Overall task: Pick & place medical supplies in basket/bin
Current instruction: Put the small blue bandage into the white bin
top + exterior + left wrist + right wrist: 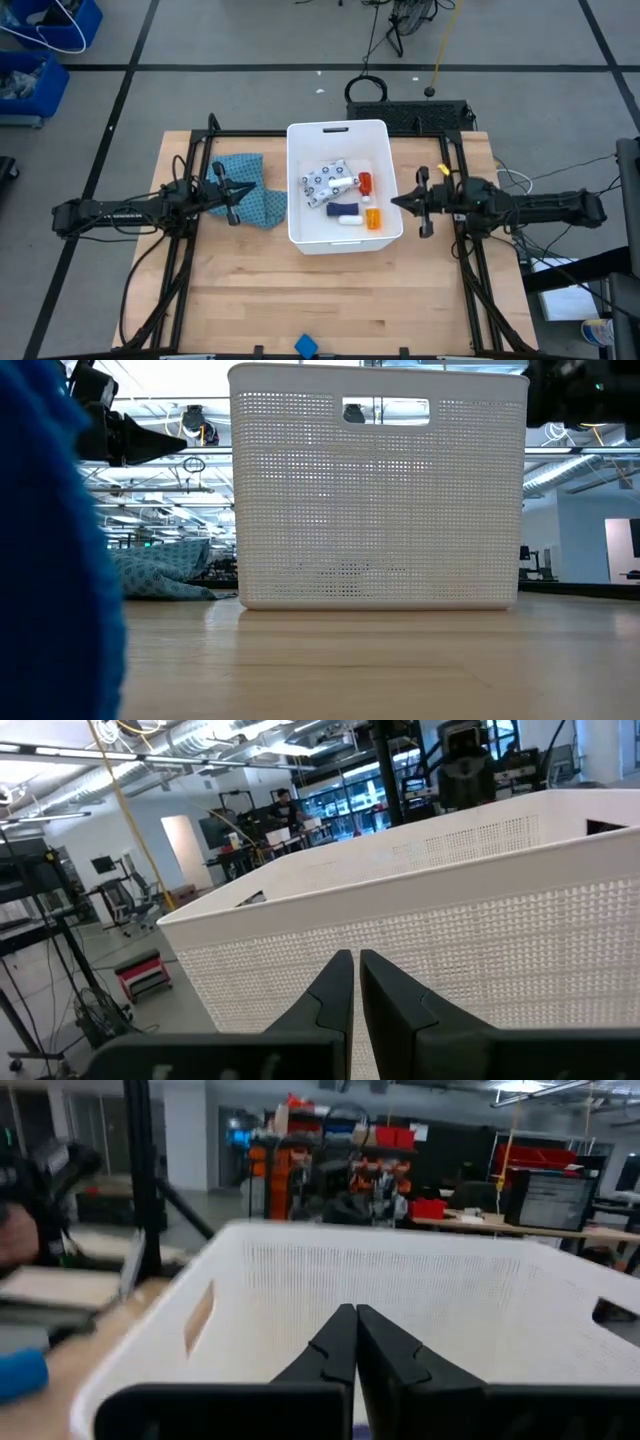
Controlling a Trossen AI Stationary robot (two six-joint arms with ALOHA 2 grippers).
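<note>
The white tub (299,175) stands mid-table, its perforated wall (380,510) filling the low view. Inside lie the flat white dark-patterned pouch (328,182), the red bottle with white cap (365,183), the orange pill bottle (373,219) and a white tube with a blue piece (346,211). My left gripper (243,190) hovers shut left of the tub, above the teal cloth (250,195). My right gripper (397,203) hovers shut at the tub's right wall. Each wrist view shows shut fingers (355,975) (355,1330) facing the tub.
A blue object (306,346) lies at the table's near edge and blurs the low view's left side (50,560). Black frame rails (180,250) run along both table sides. Bare wood (330,290) stretches near of the tub.
</note>
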